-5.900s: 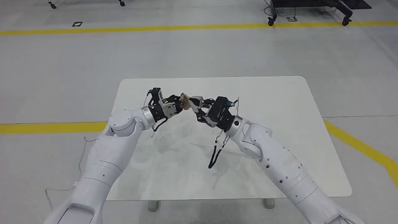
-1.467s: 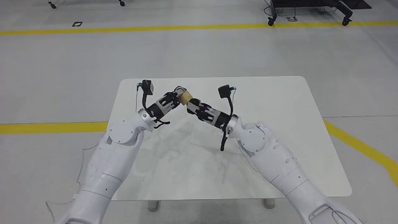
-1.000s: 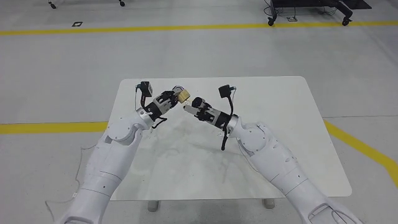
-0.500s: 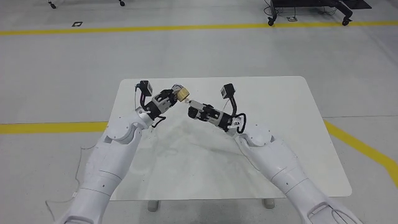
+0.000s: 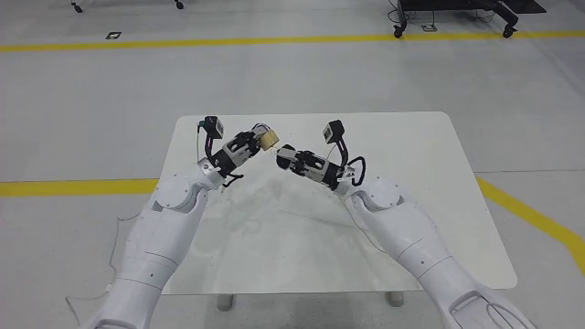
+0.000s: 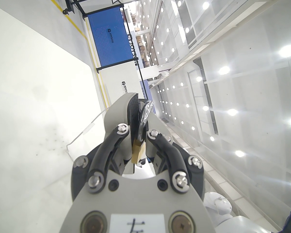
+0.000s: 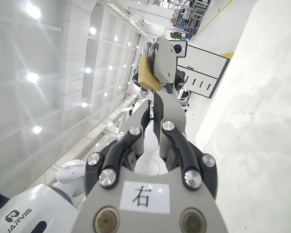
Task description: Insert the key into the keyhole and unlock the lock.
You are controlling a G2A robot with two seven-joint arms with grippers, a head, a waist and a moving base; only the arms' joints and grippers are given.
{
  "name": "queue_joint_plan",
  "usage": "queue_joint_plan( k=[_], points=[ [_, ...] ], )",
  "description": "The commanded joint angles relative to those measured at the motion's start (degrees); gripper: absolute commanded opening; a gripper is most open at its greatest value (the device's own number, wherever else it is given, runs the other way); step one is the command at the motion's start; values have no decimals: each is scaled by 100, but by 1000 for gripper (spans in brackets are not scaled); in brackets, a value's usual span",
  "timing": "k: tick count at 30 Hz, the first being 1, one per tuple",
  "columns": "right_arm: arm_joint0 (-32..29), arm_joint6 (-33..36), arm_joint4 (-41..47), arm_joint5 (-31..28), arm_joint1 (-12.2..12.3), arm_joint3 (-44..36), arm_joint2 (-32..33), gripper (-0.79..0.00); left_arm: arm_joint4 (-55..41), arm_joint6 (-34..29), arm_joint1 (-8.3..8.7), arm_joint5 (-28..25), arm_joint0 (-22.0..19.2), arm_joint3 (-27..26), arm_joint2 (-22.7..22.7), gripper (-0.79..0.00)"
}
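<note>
The left arm (image 5: 174,210) and right arm (image 5: 411,238) wear glossy white rounded shells, black near the wrists, where black cables (image 5: 355,163) loop. The left pincer (image 6: 141,112) and right pincer (image 7: 152,104) have grey fingers (image 6: 116,115) with black ribbed pads, curved black links, silver screws and a white label bearing one black character.

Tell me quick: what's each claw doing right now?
Left gripper: closed on the padlock.
Right gripper: closed on the key.

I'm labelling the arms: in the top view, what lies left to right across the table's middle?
Left end effector → brass padlock it grips → right end effector, holding the key.
</note>
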Motion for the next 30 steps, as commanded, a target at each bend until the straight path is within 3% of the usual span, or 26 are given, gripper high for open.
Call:
queue_joint_plan(
  k=[1,7,13,14,16,17,24,30],
  points=[
    [0,14,36,-1,-6,10,5,-677,17,-4,0,-17,2,-5,4,-785],
    [9,82,99,-8,-21,38,19,-628,52,-9,-1,-44,4,-3,12,-785],
    [36,108,149,-1,-48,81,4,-634,69,-30,-3,-74,1,-4,27,-785],
    [41,107,176,10,-55,92,1,-646,78,-29,-3,-82,-1,-1,28,-785],
    [43,100,288,47,-74,121,-6,-785,88,-38,-4,-105,-1,-3,34,-785],
    [43,120,376,72,-85,134,-12,-785,97,-35,-4,-115,-2,0,34,-785],
    [89,665,1392,357,-172,327,4,-785,105,-28,-6,-219,12,-18,32,-785],
    [145,1498,2770,1063,-270,631,78,-785,128,92,-3,-622,97,-112,-28,-785]
  ],
)
